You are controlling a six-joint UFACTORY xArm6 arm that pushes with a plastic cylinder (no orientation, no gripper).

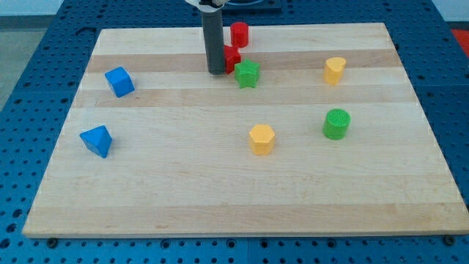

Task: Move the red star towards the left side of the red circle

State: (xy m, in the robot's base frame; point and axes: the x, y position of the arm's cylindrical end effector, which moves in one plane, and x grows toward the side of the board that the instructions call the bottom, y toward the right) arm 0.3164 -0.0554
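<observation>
The red circle (239,33) stands near the view's top, about at centre. The red star (232,58) sits just below it, partly hidden behind the rod. My tip (216,71) rests on the board at the star's left side, touching or nearly touching it. A green star (248,74) lies right below the red star, close to its lower right.
A blue cube (119,81) and a blue triangular block (97,141) lie at the view's left. A yellow hexagon (261,138) sits at centre bottom, a green cylinder (336,124) and a yellow block (335,70) at the right. The wooden board (234,213) ends on a blue pegboard.
</observation>
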